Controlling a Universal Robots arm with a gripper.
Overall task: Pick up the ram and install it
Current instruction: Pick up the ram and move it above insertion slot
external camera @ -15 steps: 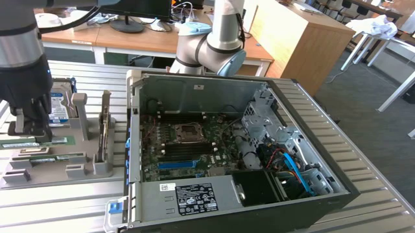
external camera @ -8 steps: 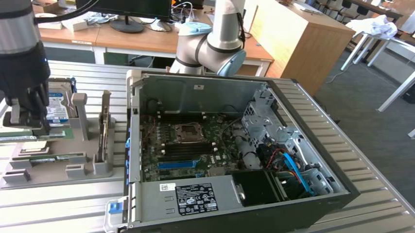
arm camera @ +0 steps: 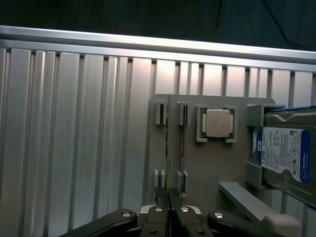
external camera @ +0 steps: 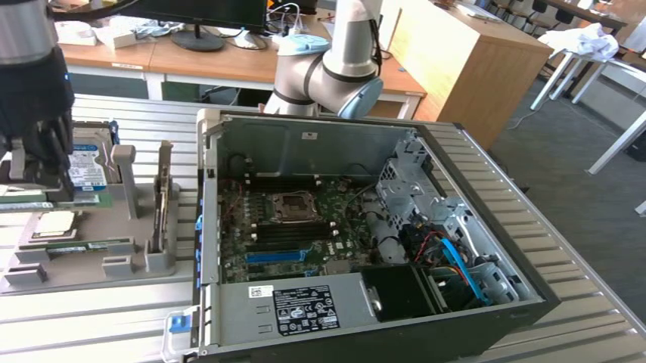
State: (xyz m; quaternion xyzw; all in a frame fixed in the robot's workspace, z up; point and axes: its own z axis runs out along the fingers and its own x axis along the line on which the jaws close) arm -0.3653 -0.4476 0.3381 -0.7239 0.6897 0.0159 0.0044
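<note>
1. Wrist view: the ram (arm camera: 167,143) is held edge-on above a grey holder plate (arm camera: 207,168) on the ribbed bench (arm camera: 74,138). A second thin stick (arm camera: 182,143) sits in the slotted posts below, parallel.
2. The end effector (arm camera: 170,205) is clenched. Its fingers meet around the middle of the ram, and the board's edge runs straight in between them, so this reads as a grip on the ram already lifted out of the holder.
3. On the same plate are a silvery processor chip (arm camera: 217,123) and, further along, a hard drive (arm camera: 286,158) with a blue label. Neither is touched.
4. Exterior view: the end effector is low over the holder plate at the exterior view's left, well apart from the open computer case (external camera: 302,144). The motherboard (external camera: 293,227) is exposed inside, with a blue slot strip (external camera: 277,255) near its front.
5. Handling, my read: light, stiff, thin, and brittle under twist. The flat faces are slippery and the chips are fragile. Best hold is across the faces near the top edge, clear of the contact edge, keeping the board square.
</note>
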